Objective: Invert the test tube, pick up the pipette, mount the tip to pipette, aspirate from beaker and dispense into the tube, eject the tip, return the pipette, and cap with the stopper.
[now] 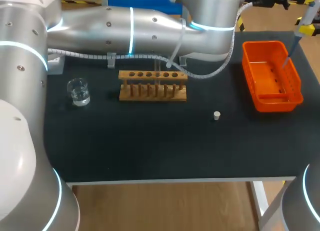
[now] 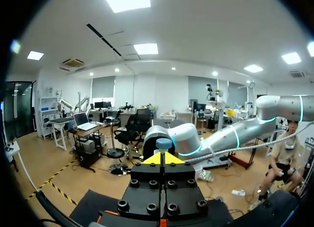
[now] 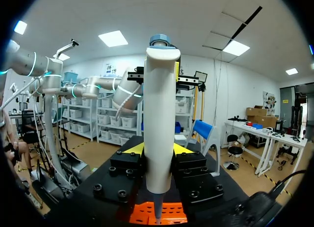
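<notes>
Near the worktop's (image 1: 150, 151) left edge stands a small clear glass beaker (image 1: 78, 91) with water in it. From that side the left arm sweeps along the far edge. In its wrist view the left claw (image 2: 163, 159) has its yellow tips pressed together, and a small bluish knob at their point is something I cannot identify.

Toward the middle of the far edge is the wooden test-tube rack (image 1: 152, 85). A pale upright streak at one of its middle holes may be the glass test tube (image 1: 158, 75), but I cannot tell which way up it is or whether it holds liquid. To the right of the middle, the little white stopper (image 1: 216, 115) lies loose on the bare mat, so capping is not done.

By the far right corner sits the orange plastic basket (image 1: 295, 93). Above it the right claw (image 3: 158, 151) pinches the white pipette with a blue cap (image 3: 159, 114) upright, and its slim lower end hangs over the basket. So the pipette is in hand. I judge this is either tip mounting or tip ejection, and the pictures do not settle which. Returning the pipette and fitting the stopper are clearly left.
</notes>
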Controlling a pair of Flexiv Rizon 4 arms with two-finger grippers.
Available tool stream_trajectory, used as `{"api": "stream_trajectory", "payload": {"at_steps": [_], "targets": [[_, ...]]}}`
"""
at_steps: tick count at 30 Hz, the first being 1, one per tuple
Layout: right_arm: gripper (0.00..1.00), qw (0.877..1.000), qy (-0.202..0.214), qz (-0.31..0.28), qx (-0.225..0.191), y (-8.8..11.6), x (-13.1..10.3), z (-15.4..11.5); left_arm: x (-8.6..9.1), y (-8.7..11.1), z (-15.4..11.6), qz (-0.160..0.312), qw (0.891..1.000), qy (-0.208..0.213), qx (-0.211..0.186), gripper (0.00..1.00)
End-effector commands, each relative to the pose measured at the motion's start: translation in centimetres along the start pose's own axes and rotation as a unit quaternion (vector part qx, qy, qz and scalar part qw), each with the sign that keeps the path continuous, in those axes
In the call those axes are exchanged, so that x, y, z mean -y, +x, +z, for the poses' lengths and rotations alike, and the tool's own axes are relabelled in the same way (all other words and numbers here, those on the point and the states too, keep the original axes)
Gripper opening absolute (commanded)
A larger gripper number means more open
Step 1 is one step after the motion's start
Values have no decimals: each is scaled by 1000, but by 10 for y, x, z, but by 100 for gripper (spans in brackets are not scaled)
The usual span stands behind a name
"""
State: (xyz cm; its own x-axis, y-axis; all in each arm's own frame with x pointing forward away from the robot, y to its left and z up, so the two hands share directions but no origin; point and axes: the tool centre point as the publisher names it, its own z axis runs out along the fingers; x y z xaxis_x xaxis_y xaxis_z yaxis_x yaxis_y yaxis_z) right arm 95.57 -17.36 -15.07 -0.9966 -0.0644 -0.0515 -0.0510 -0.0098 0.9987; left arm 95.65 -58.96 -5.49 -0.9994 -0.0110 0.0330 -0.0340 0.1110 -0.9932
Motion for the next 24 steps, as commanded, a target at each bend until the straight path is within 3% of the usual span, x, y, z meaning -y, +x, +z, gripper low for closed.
{"api": "stream_trajectory", "payload": {"at_steps": [1, 24], "targets": [[0, 1000, 0, 0, -5, -3, -2, -2, -4, -1, 0, 0, 1000, 2, 0, 0], [0, 1000, 0, 0, -5, -3, -2, -2, -21, 4, 1, 14, 1000, 14, 5, 0]]}}
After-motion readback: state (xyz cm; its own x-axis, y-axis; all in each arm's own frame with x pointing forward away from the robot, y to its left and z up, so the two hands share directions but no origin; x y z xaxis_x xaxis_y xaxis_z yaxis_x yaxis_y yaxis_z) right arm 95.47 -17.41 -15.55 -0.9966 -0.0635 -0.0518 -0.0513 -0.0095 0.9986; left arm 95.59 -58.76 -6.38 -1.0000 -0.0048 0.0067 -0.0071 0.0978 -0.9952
